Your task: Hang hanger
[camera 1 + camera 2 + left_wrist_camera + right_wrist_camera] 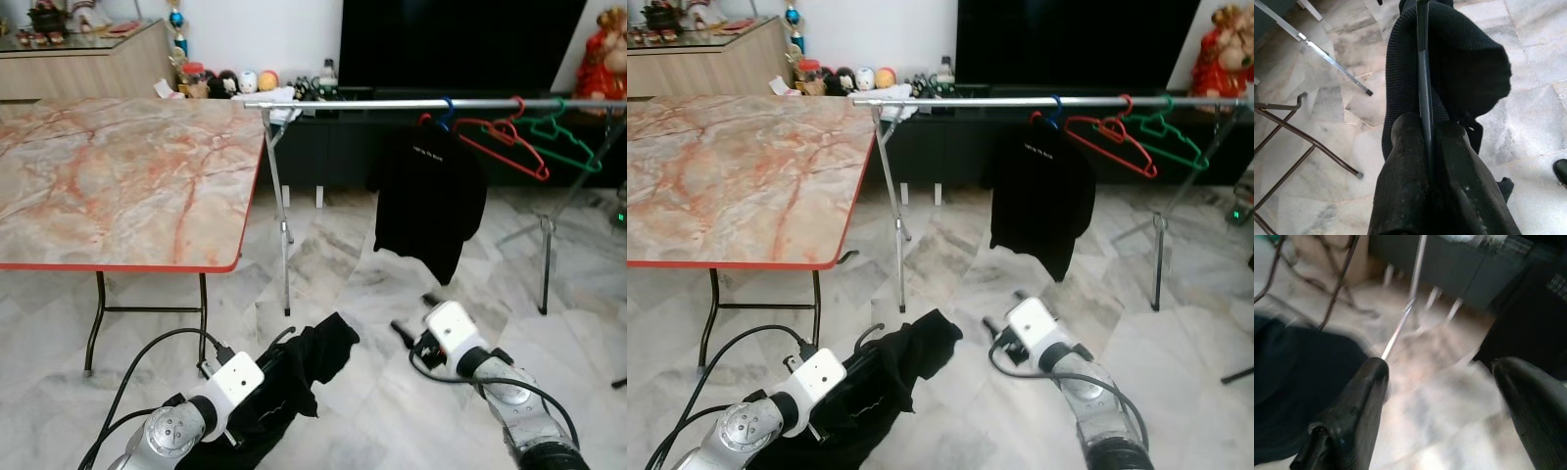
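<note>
Left hand (1425, 142): closed on the hanger (1422, 73), a thin dark bar pinched between the two fingers; a black garment (294, 377) is draped over it and hangs below the hand.
Hanger axis: the bar runs straight out from the left hand, along the line of the fingers, pointing forward and down.
Rail (392, 103): ahead of and well above both hands, lying crosswise to the hanger's bar; the bare stretch lies up and ahead of the left hand.
Already on rail: black shirt (428, 201), red hanger (505, 142), green hanger (558, 137), all farther right, ahead of the right hand.
Right hand (1442, 396): spread wide and empty, low, beside the garment and apart from it.
Nearer arm: left, by judgement; it already carries the load.
Bench (118, 186): ahead and left of the left hand, bare marble top.
Hidden: the hanger's hook is cut off or lost against the cloth; its facing cannot be told. Right wrist view is blurred.
</note>
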### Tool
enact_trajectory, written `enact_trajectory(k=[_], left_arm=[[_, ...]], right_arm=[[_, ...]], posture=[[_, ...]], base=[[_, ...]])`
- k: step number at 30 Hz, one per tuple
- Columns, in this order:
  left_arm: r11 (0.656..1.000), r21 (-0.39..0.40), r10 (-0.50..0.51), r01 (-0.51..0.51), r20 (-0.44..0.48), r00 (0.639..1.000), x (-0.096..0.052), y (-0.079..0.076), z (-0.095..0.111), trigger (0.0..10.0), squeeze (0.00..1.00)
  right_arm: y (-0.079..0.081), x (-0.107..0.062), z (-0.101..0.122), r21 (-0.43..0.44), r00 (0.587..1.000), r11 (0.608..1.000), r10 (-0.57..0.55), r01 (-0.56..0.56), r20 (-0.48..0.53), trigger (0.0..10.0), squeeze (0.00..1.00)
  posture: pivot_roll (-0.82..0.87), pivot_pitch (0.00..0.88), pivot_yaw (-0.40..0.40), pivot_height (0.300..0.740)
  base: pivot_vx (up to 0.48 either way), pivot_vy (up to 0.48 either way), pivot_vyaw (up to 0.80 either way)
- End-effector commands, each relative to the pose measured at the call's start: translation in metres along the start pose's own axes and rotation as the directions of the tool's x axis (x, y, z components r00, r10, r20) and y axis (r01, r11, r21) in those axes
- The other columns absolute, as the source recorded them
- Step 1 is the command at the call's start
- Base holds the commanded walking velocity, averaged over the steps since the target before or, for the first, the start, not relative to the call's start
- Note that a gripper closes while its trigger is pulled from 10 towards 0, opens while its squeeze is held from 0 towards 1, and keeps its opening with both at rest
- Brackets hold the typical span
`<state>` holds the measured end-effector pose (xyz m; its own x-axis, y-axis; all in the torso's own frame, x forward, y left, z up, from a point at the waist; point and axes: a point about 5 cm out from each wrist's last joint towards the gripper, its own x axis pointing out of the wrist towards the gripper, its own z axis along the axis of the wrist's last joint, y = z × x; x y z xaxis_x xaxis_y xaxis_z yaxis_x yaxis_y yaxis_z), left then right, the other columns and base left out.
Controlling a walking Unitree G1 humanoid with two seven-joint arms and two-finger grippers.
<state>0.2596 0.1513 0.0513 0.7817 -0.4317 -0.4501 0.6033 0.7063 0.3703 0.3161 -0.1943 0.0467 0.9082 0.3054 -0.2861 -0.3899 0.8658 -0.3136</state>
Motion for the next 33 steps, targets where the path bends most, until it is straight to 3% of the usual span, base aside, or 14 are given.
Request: enact_trajectory(k=[1, 2, 4, 5, 10, 12, 14, 15, 16, 17, 20, 21, 26, 33], left_arm=[[1.000, 0.019, -0.001, 0.000, 0.024, 1.000, -0.002, 0.004, 0.003, 10.0, 0.00], [0.999, 0.038, -0.027, 0.026, 0.027, 0.999, -0.003, 0.006, 0.004, 10.0, 0.00], [0.993, 0.095, -0.072, 0.070, 0.022, 0.997, -0.004, 0.012, 0.007, 10.0, 0.00], [0.993, 0.095, -0.072, 0.070, 0.022, 0.997, -0.004, 0.012, 0.007, 10.0, 0.00], [0.929, 0.301, -0.209, 0.213, -0.046, 0.977, -0.002, 0.016, 0.009, 10.0, 0.00], [0.920, 0.321, -0.219, 0.225, -0.056, 0.974, -0.002, 0.016, 0.008, 10.0, 0.00], [0.867, 0.374, -0.319, 0.329, -0.090, 0.944, -0.003, 0.012, 0.008, 10.0, 0.00], [0.850, 0.385, -0.350, 0.360, -0.098, 0.932, -0.004, 0.011, 0.009, 10.0, 0.00], [0.850, 0.385, -0.350, 0.360, -0.098, 0.932, -0.004, 0.011, 0.009, 10.0, 0.00], [0.820, 0.394, -0.398, 0.415, -0.130, 0.908, -0.005, 0.009, 0.008, 10.0, 0.00], [0.769, 0.407, -0.461, 0.493, -0.180, 0.869, -0.008, 0.006, 0.005, 10.0, 0.00], [0.769, 0.407, -0.461, 0.493, -0.180, 0.869, -0.008, 0.006, 0.005, 10.0, 0.00], [0.758, 0.396, -0.496, 0.519, -0.167, 0.852, -0.007, 0.010, 0.013, 10.0, 0.00], [0.749, 0.416, -0.509, 0.516, -0.138, 0.850, -0.008, 0.019, 0.024, 10.0, 0.00]], right_arm=[[0.001, -0.002, -0.006, 0.096, 1.000, 0.995, 0.000, 0.001, -0.007, 10.0, 0.00], [0.007, -0.002, -0.004, 0.092, 0.997, 0.992, 0.080, -0.081, 0.016, 10.0, 0.00], [0.014, -0.004, -0.002, 0.004, 0.974, 0.974, 0.226, -0.226, 0.016, 10.0, 0.00], [0.014, -0.004, -0.002, 0.004, 0.974, 0.974, 0.226, -0.226, 0.016, 10.0, 0.00], [-0.006, -0.003, 0.011, -0.130, 0.948, 0.939, 0.316, -0.318, -0.037, 10.0, 0.00], [-0.008, -0.003, 0.013, -0.146, 0.943, 0.932, 0.331, -0.333, -0.042, 10.0, 0.00], [-0.005, -0.006, 0.024, -0.181, 0.857, 0.840, 0.514, -0.512, -0.041, 10.0, 0.00], [-0.005, -0.008, 0.026, -0.182, 0.822, 0.805, 0.568, -0.564, -0.040, 10.0, 0.00], [-0.005, -0.008, 0.026, -0.182, 0.822, 0.805, 0.568, -0.564, -0.040, 10.0, 0.00], [-0.006, -0.010, 0.028, -0.163, 0.785, 0.771, 0.618, -0.616, -0.042, 10.0, 0.00], [-0.008, -0.013, 0.029, -0.152, 0.730, 0.716, 0.678, -0.682, -0.080, 10.0, 0.00], [-0.008, -0.013, 0.029, -0.152, 0.730, 0.716, 0.678, -0.682, -0.080, 10.0, 0.00], [-0.001, -0.017, 0.023, -0.107, 0.630, 0.621, 0.768, -0.777, -0.118, 10.0, 0.00], [0.017, -0.014, 0.014, -0.033, 0.617, 0.617, 0.782, -0.787, -0.086, 10.0, 0.00]], posture=[[0.07, 0.000, 0.018, 0.740], [0.07, 0.000, 0.020, 0.740], [0.07, 0.000, 0.024, 0.740], [0.07, 0.000, 0.024, 0.740], [0.06, 0.001, 0.020, 0.740], [0.06, 0.001, 0.020, 0.740], [0.06, 0.011, 0.016, 0.740], [0.06, 0.011, 0.016, 0.740], [0.06, 0.011, 0.016, 0.740], [0.06, 0.018, 0.012, 0.740], [0.06, 0.022, 0.005, 0.740], [0.06, 0.022, 0.005, 0.740], [0.06, 0.027, 0.000, 0.740], [0.07, 0.029, -0.001, 0.740]], base=[[0.000, 0.000, 0.00], [0.000, 0.000, 0.00], [0.000, 0.000, 0.00], [0.000, 0.000, 0.00], [0.000, 0.000, 0.00], [0.000, 0.000, 0.00], [0.000, 0.000, 0.00], [0.000, 0.000, 0.00], [0.000, 0.000, 0.00], [0.000, 0.000, 0.00], [0.000, 0.000, 0.00], [0.000, 0.000, 0.00], [0.000, 0.000, 0.00], [0.000, 0.000, 0.00]])
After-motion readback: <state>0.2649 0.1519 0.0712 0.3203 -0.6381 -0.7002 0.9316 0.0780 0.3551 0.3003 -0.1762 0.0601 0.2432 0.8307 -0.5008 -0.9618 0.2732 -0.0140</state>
